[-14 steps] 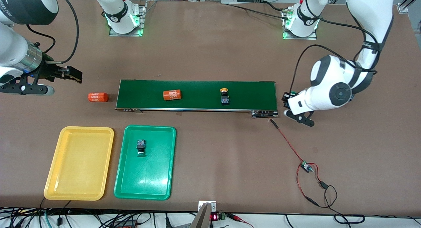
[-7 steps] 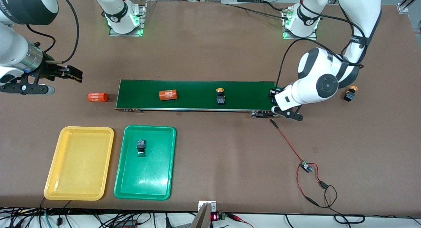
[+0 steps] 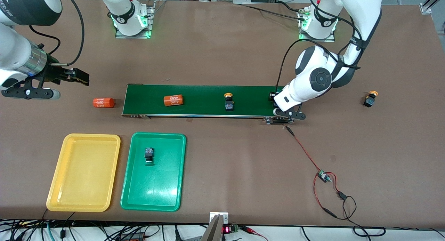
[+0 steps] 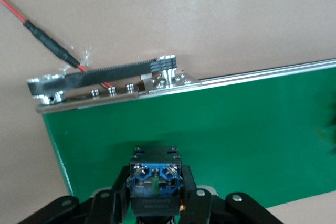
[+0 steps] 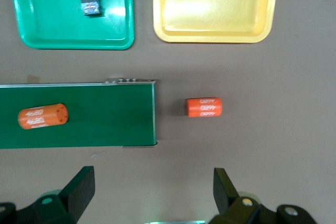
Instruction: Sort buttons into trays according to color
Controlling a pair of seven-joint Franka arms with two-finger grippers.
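Observation:
My left gripper point(image 3: 274, 99) is shut on a blue-black button point(image 4: 156, 179) just above the conveyor belt's point(image 3: 208, 95) end toward the left arm; its cap is hidden. A yellow-capped button point(image 3: 228, 102) lies on the belt's middle. Another yellow-capped button point(image 3: 370, 100) lies on the table toward the left arm's end. A green-capped button point(image 3: 149, 154) lies in the green tray point(image 3: 153, 192), which also shows in the right wrist view point(image 5: 73, 30). The yellow tray point(image 3: 57, 178) beside it holds nothing. My right gripper point(image 3: 78, 77) waits open, up off the belt's other end.
One orange cylinder point(image 3: 173, 100) lies on the belt. Another orange cylinder point(image 3: 103, 102) lies on the table off the belt's end toward the right arm. A red wire with a small board point(image 3: 323, 176) runs from the belt's motor end toward the front camera.
My left arm has carried its button from the table onto the belt's end. The belt has moved the yellow-capped button and the cylinder toward the right arm's end. The right arm barely moved.

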